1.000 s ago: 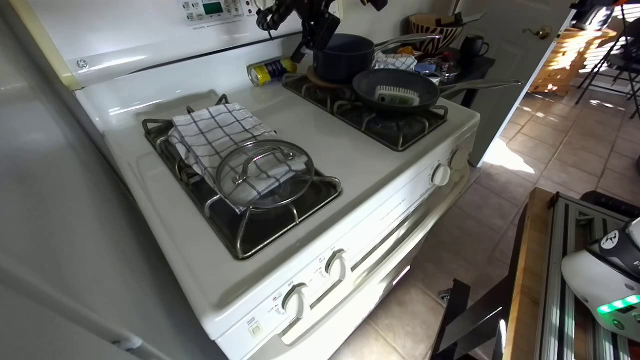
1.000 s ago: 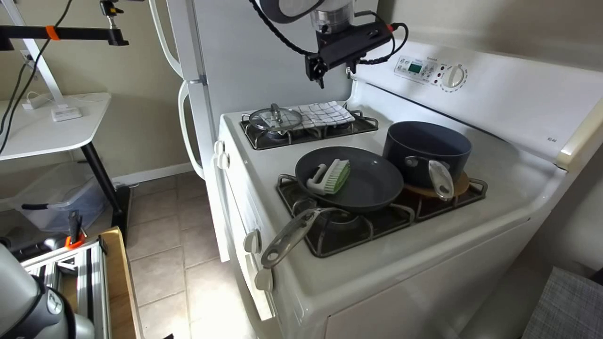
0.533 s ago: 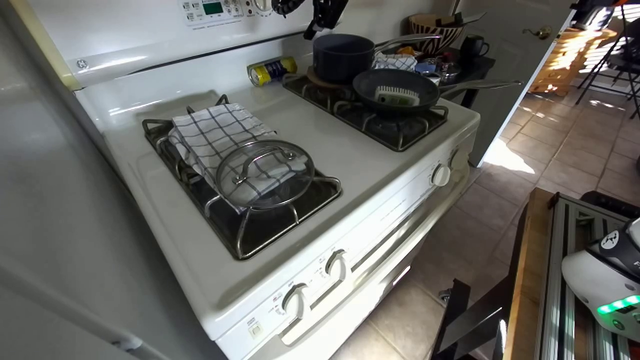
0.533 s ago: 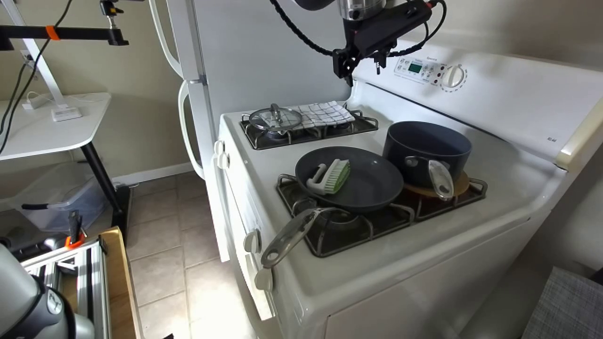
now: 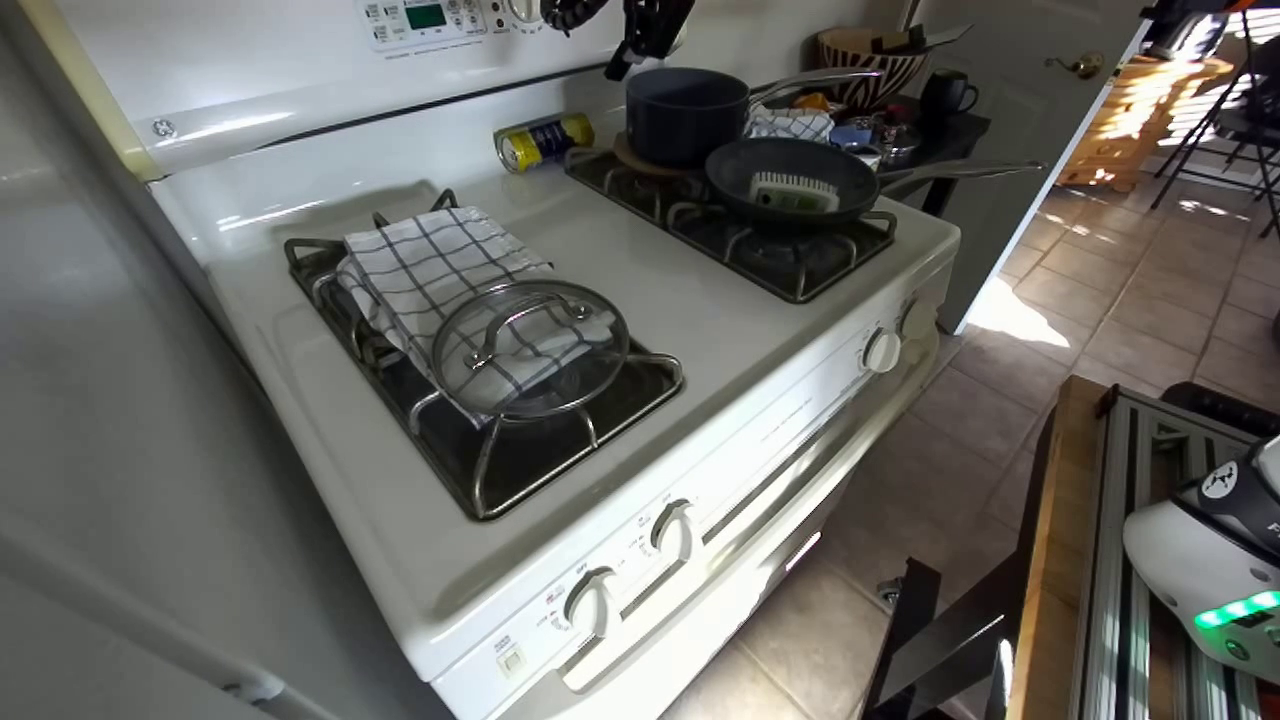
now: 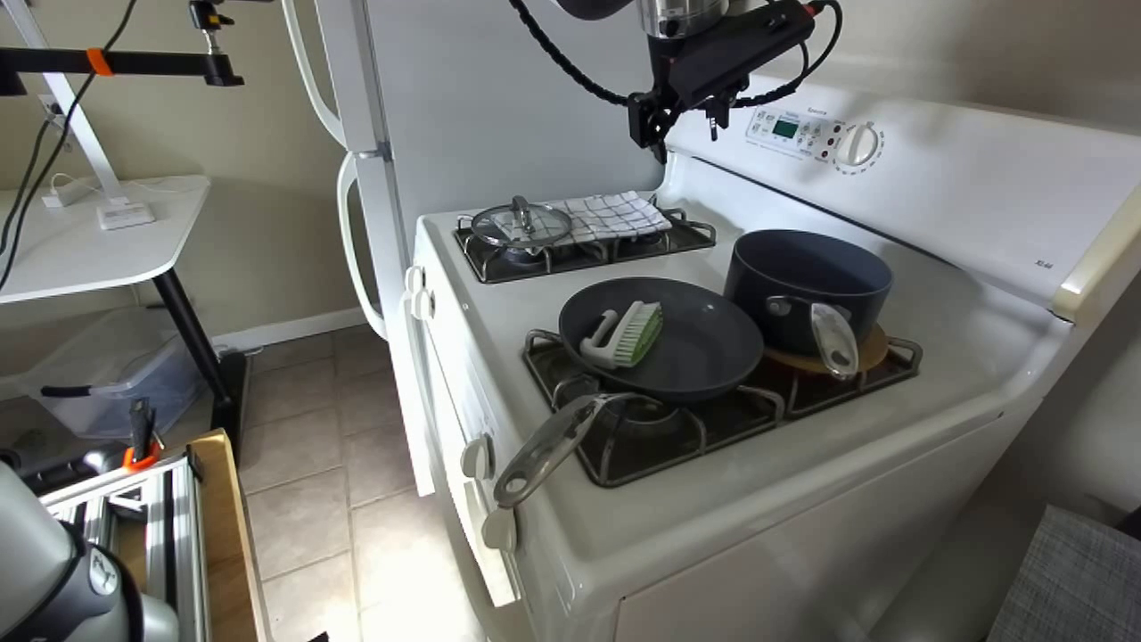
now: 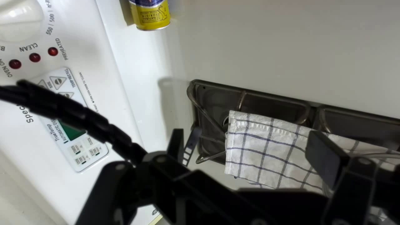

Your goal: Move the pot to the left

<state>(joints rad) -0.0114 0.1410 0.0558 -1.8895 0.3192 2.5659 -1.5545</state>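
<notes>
The pot, deep, round and dark blue point(image 5: 685, 122), stands upright on a wooden disc point(image 6: 869, 348) over a rear burner. It shows in both exterior views; in an exterior view the pot point(image 6: 789, 299) has its metal handle pointing outward. The pot is out of the wrist view. My gripper point(image 6: 686, 144) hangs in the air above the stove, apart from the pot and higher than it. In the wrist view my gripper point(image 7: 254, 145) is open, its fingers wide apart with nothing between them. In an exterior view only a fingertip and the lower gripper show near the top edge.
A frying pan point(image 6: 704, 348) holding a brush point(image 6: 626, 337) stands beside the pot. A checked towel point(image 5: 430, 255) and a glass lid point(image 5: 540, 350) lie on the other burner grate. A yellow can point(image 5: 545, 143) lies by the back panel. The stove's control panel point(image 7: 67, 90) rises behind.
My gripper has moved right in an exterior view, and up and slightly right in an exterior view, then stayed almost still over the last half second. The pot has not moved.
</notes>
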